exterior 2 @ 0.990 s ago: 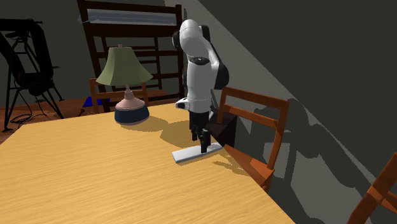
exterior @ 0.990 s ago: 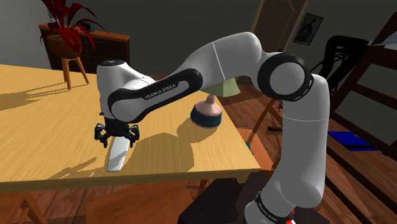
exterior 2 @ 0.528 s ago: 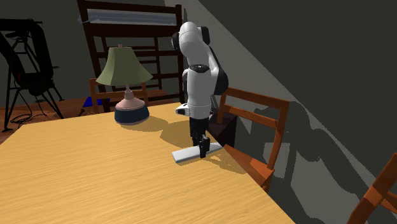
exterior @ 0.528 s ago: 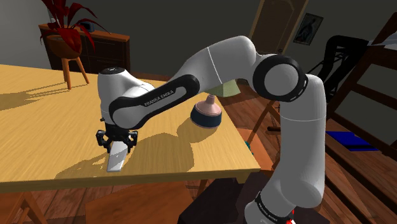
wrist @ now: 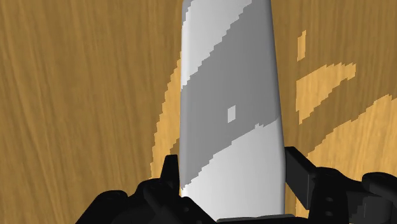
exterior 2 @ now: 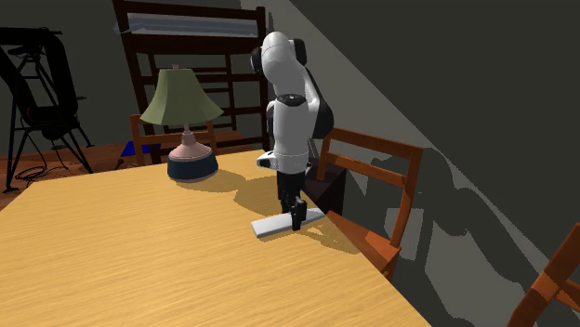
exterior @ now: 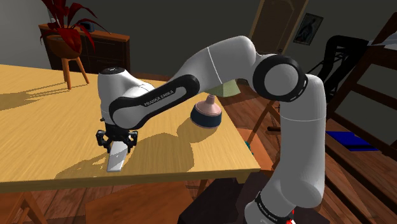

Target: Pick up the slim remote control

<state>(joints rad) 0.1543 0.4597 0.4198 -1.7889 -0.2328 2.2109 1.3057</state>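
Observation:
The slim remote control (exterior: 115, 161), a flat pale grey slab, lies on the wooden table (exterior: 38, 127) near its front edge. My black gripper (exterior: 116, 141) points straight down over the remote's far half, shut on it with a finger on each long side. In the second exterior view the gripper (exterior 2: 296, 219) stands on the remote (exterior 2: 275, 224) close to the table's right edge. From the wrist, the remote (wrist: 230, 95) runs away from the hand, and the fingers (wrist: 170, 175) press against both of its edges. The remote still rests on the table.
A lamp with a dark blue base (exterior: 206, 115) and green shade (exterior 2: 179, 97) stands behind the arm. A red potted plant (exterior: 65, 33) sits at the table's far corner. A wooden chair (exterior 2: 372, 190) stands against the table edge beside the remote.
Over the last second the hand came down onto the remote and the fingers, which stood wide apart, closed on its sides. Nothing has moved in the last half second.

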